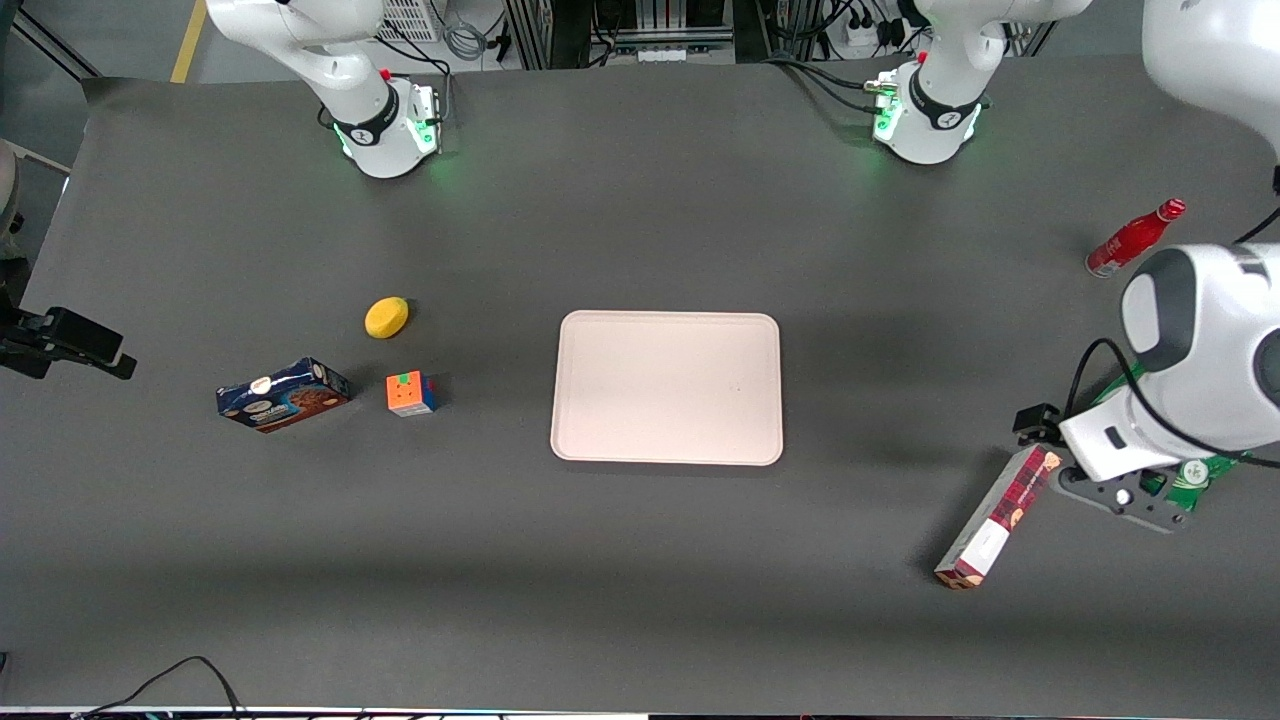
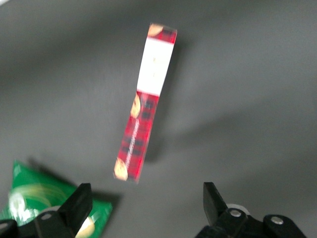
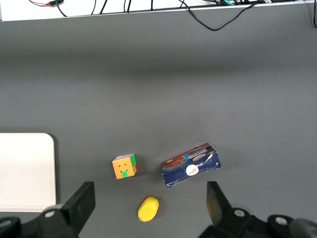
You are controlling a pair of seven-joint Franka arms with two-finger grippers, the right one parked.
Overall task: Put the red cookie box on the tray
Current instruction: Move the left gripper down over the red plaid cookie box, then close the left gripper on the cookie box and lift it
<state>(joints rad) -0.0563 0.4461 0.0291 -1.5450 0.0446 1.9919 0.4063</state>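
Gripper [image 2: 143, 201] hovers with fingers spread wide, nothing between them. The red cookie box [image 2: 144, 101] lies flat on the table just beside it, untouched, well apart from the bare tray [image 1: 667, 387].

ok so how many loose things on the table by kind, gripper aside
cookie boxes: 2, red cookie box, blue cookie box
tray: 1
red bottle: 1
green bag: 1
puzzle cube: 1
lemon: 1
total: 7
gripper open above the table by the red box
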